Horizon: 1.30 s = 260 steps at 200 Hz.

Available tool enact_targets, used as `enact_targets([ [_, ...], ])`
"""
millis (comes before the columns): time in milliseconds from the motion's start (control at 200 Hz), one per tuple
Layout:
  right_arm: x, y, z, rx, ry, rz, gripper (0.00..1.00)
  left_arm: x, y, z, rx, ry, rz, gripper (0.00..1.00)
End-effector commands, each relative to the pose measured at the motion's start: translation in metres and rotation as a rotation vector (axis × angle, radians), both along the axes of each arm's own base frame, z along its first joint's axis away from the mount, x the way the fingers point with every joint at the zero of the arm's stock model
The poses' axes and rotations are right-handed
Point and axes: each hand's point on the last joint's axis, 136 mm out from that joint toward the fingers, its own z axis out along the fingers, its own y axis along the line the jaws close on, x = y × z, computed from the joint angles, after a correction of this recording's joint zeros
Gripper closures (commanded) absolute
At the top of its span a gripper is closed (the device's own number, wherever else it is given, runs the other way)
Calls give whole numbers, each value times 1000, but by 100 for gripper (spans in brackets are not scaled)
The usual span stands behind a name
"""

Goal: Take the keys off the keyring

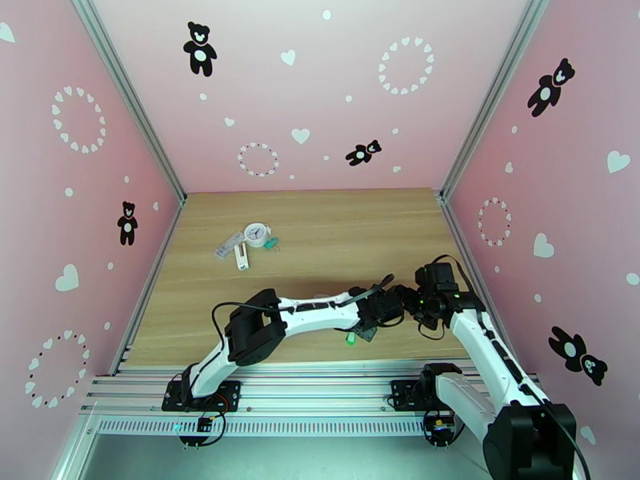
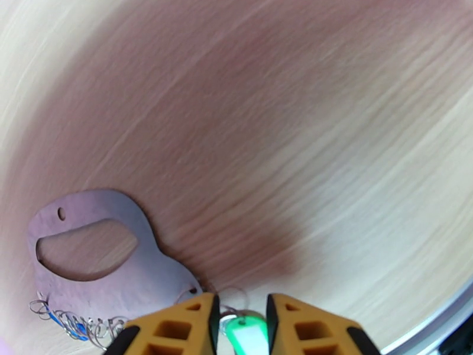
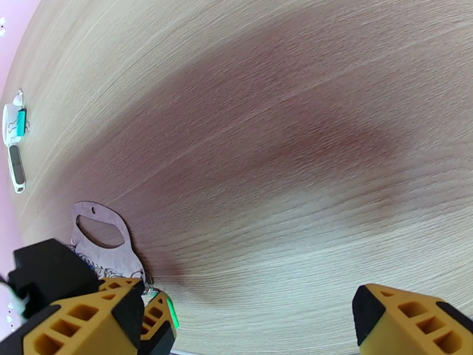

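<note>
A flat mauve-brown D-shaped keyring [image 2: 154, 279] lies on the pale wooden table [image 1: 320, 218], close to its near edge and right of centre. Small metal rings line its straight edge. A tiny key with a blue tag [image 2: 74, 326] hangs among the rings at one end. At the other end, the left gripper [image 2: 239, 306] has its yellow fingers [image 2: 177, 329] drawn in close, pinching the tiny key with a bright green tag [image 2: 247, 337]. The right gripper [image 3: 245, 309] hovers just beside it, its fingers spread wide with bare table between them. Far to the left lie a white round clock-face charm [image 1: 256, 234] and a small teal clip [image 1: 273, 245].
</note>
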Motion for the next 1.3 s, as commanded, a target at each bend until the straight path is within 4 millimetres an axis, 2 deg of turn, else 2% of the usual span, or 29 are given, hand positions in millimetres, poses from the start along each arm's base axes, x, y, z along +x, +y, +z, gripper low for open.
enact_targets([
  [0, -1, 1, -1, 0, -2, 16, 1, 4, 5, -1, 42, -24, 18, 71],
  [310, 0, 1, -1, -1, -8, 19, 1, 0, 7, -11, 92, -27, 3, 71],
  [571, 0, 1, -1, 1, -10, 20, 1, 2, 11, -12, 101, -43, 21, 74],
  [941, 1, 2, 0, 8, -16, 22, 1, 4, 20, -5, 85, -76, 54, 81],
  [1296, 2, 5, -1, 26, -20, 26, 1, 9, 27, 11, 37, -126, 91, 87],
])
